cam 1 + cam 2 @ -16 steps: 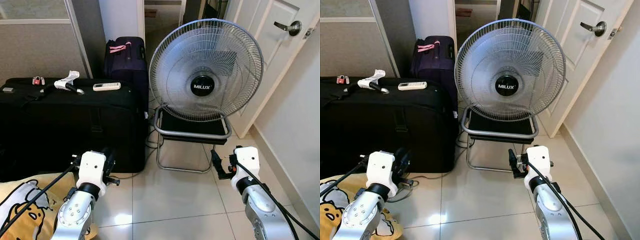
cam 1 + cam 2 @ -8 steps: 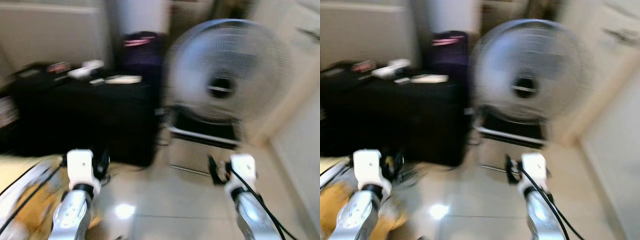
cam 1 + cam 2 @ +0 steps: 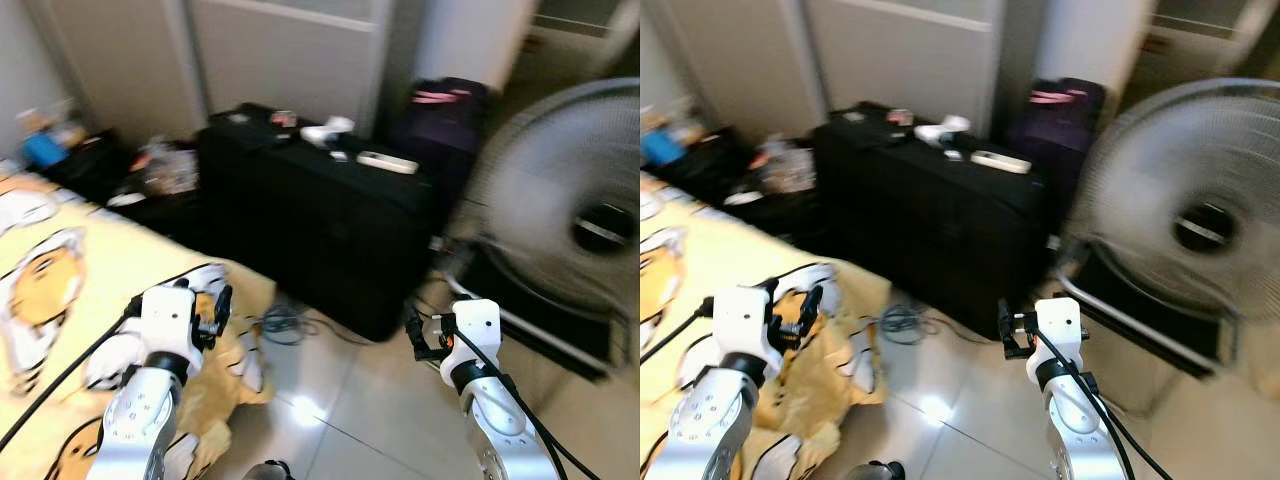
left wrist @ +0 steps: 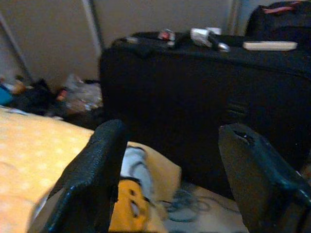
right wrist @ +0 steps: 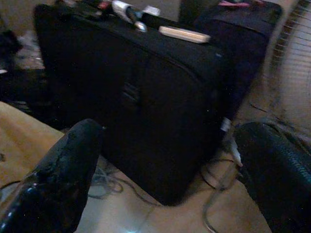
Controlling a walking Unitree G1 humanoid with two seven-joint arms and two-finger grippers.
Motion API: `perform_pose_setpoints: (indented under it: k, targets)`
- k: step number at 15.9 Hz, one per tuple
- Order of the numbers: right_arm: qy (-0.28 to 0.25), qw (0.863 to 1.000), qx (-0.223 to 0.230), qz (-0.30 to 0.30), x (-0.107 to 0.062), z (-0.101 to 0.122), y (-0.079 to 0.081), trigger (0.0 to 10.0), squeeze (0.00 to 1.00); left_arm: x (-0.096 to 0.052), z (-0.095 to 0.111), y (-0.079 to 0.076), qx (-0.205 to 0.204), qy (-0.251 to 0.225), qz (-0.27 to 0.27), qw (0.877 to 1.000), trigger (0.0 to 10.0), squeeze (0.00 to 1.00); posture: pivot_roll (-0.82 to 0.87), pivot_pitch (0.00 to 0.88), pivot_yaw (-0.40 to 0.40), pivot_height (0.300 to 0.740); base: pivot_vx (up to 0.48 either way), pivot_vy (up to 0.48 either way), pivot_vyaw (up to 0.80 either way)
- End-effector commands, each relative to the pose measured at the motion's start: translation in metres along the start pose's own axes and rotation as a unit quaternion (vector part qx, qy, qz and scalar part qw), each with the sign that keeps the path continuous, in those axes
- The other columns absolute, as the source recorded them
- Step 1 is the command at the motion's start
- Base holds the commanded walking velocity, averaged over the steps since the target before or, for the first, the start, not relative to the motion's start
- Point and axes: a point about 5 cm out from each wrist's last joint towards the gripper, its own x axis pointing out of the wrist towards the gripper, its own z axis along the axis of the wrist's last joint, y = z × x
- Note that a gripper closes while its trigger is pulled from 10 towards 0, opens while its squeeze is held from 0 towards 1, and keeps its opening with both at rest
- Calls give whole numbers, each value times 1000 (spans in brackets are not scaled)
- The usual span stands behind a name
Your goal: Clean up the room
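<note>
Head stereo cams look fwd/down, blurred, at black suitcase (image 3: 330, 225); both wrist cams face same suitcase low, nearer, sharing its front.

Matt black fabric suitcase (image 3: 330, 225), glossy floor tiles (image 3: 370, 400), yellow printed cloth blanket (image 3: 70, 300), wire-grille fan (image 3: 570, 200)

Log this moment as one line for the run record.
phase: turning, view blurred | left end effector: open, empty | right end effector: open, empty | ahead: black suitcase, fan, yellow blanket
</note>
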Motion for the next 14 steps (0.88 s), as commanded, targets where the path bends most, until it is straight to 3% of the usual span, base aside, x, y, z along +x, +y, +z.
perform_pose_setpoints:
  k: [1,2,3,5,14]
  targets:
    - [1,1000,13,2,3,3,0,10000,1000,2,4,1,11,-8,0,1000,10000,0,-27,0,-9,740,0,0,800]
    - [11,999,33,5,3,2,1,10000,1000,3,5,2,13,-1,0,1000,10000,0,-16,0,-19,740,0,0,800]
    - [13,999,27,15,2,1,2,10000,1000,4,7,3,28,-8,0,1000,10000,0,-16,0,-19,740,0,0,800]
    - [18,999,27,10,1,-1,0,10000,1000,3,8,2,18,-7,-5,1000,10000,0,-19,0,-16,740,0,0,800]
    - [16,999,30,16,7,2,3,10000,1000,2,8,4,31,-4,-9,999,10000,0,-19,0,-5,740,0,305,800]
